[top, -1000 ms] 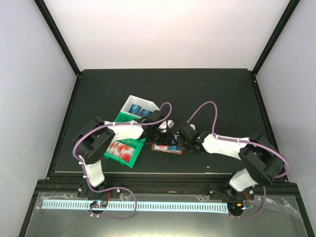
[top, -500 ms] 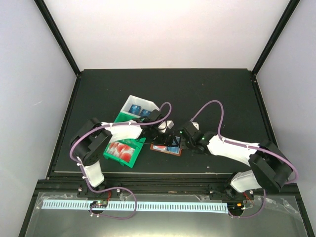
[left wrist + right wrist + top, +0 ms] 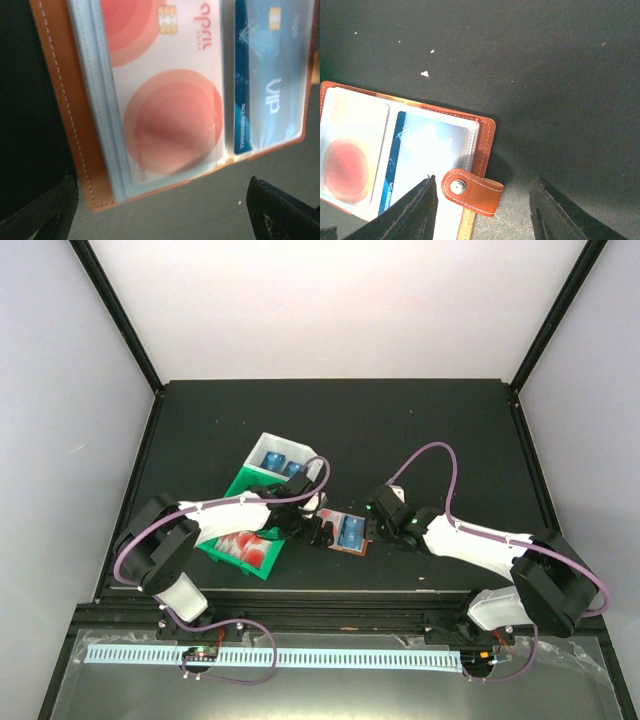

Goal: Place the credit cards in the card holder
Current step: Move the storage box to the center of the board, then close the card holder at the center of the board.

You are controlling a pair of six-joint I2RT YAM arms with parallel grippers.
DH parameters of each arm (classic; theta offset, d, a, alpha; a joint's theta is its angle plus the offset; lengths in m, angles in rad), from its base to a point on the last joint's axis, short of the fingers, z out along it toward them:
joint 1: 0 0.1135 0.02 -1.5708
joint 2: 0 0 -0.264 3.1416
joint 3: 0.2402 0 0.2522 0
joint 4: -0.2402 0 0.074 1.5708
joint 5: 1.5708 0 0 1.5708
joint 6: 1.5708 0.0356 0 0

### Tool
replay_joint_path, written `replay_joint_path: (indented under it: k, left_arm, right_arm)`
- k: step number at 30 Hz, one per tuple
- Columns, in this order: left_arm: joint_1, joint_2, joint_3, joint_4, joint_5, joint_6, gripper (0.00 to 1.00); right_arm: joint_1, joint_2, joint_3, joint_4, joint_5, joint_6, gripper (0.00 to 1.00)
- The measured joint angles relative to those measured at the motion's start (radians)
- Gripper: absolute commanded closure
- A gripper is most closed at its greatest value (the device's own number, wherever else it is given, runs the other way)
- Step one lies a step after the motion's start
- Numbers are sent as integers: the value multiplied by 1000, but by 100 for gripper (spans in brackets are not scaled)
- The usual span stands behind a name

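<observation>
Got the holder point(image 3: 348, 533) lying open flat on the table point(image 3: 400, 430) between both claws, long axis claw to claw, left claw point(image 3: 316, 531) spread wide just off its left edge, right claw point(image 3: 376, 526) apart over the snap tab point(image 3: 472, 190), spare cards point(image 3: 245, 546) in the tray point(image 3: 242, 479) likely nearest the left arm.

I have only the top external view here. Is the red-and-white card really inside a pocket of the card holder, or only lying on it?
Observer: The left wrist view shows the red-and-white card behind the clear plastic of a pocket in the card holder.
Operator: And the blue one?
Observer: The blue card, marked VIP, sits in the neighbouring pocket.
Operator: Does the right tool hold the snap tab?
Observer: No. The snap tab lies between the open fingers of the right tool, not pinched.
</observation>
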Motion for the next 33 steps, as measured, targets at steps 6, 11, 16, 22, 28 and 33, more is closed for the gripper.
replay_joint_path:
  k: [6,11,16,22,28,33]
  left_arm:
    - [56,-32,-49,-43,-121,-2,7]
    - [147,-69,-77,-70,-192,-2,4]
    - [211,-79,-88,-54,-185,0,1]
    - [215,-111,-155,83,-17,-6,1]
    - [207,-92,-182,210,119,-64,5]
    - [199,-51,-182,284,184,-118,15]
  right_arm:
    - [0,4,0,0,-5,-5,48]
    - [1,24,1,0,-6,-9,48]
    - [5,69,32,-23,-6,-26,45]
    - [25,133,92,-44,-7,-44,43]
    - [35,109,57,-28,-55,3,42]
    - [35,84,-17,-6,-103,69,43]
